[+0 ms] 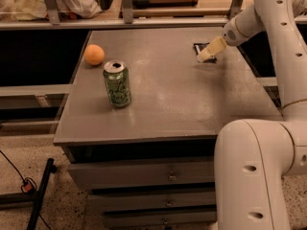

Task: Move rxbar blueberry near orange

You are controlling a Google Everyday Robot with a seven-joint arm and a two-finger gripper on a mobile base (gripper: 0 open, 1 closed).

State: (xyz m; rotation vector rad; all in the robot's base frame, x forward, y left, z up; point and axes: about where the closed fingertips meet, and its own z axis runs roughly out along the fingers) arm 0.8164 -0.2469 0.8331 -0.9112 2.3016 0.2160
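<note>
The rxbar blueberry [199, 47] lies flat near the table's far right edge, a dark wrapper mostly covered by the gripper. My gripper [205, 56] reaches down from the right onto the bar, its pale fingertips at the bar's near edge. The orange [94, 54] sits at the far left of the table, well apart from the bar.
A green soda can [117, 84] stands upright on the grey table [168, 99], just in front and right of the orange. My white arm and base fill the right side. A shelf rail runs along the back, drawers below the tabletop.
</note>
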